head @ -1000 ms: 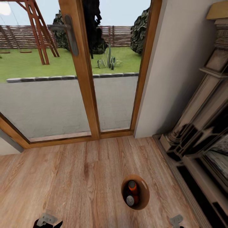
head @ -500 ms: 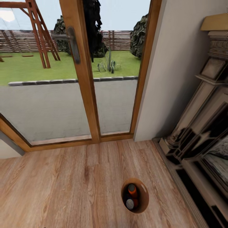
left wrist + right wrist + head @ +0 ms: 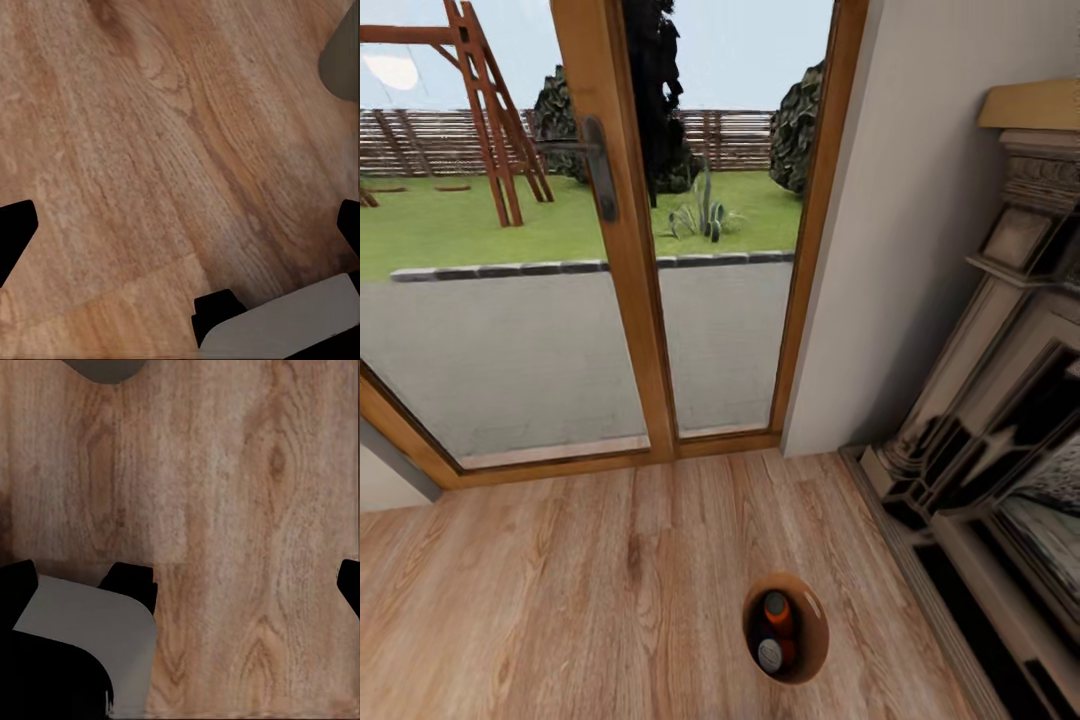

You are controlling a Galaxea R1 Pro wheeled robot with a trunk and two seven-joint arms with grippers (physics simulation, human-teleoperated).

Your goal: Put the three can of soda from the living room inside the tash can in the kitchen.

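The trash can [image 3: 816, 612] stands on the pale wood floor in the head view, close in front of me and slightly right, its brown-copper inside showing. Two soda cans lie in it: one orange can [image 3: 778, 610] and one turned with its silvery top [image 3: 770, 655] toward me. Whether a third can is underneath cannot be seen. My left gripper [image 3: 180, 240] is open over bare floorboards, its black fingertips [image 3: 15, 232] wide apart. My right gripper [image 3: 180, 589] is open too, with only floor between its fingertips [image 3: 16, 581].
Wood-framed glass doors [image 3: 622, 250] to a garden close off the space ahead. A pale wall [image 3: 920, 220] and the fireplace [image 3: 1000, 420] run along the right. Floorboards [image 3: 560, 590] stretch left of the bin. Pale grey parts of my own body [image 3: 285, 326] [image 3: 82, 622] sit low in the wrist views.
The head camera has tilted up a little, so the whole picture shifted down. The gripper parts at the bottom edge a second ago have left the head view. The bin has not moved.
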